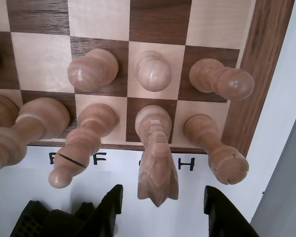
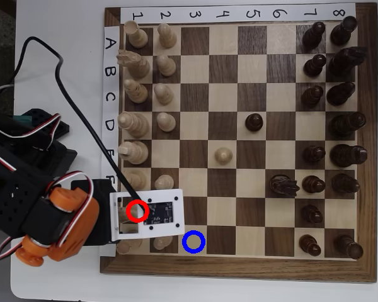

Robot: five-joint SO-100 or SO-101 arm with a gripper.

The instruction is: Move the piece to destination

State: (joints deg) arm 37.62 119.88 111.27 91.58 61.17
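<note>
Now | knight [image 1: 157, 163] on the chessboard's [image 1: 264, 59] edge row, centred just ahead of the gripper [image 1: 163, 202] | jaws spread wide, untouching | blue-ringed square [image 2: 193, 241] empty | letters F, H legible beside board

Overhead view shows sixteen dark pieces [image 2: 314, 153], one red ring [image 2: 137, 211] and one blue ring [image 2: 193, 241]
</note>
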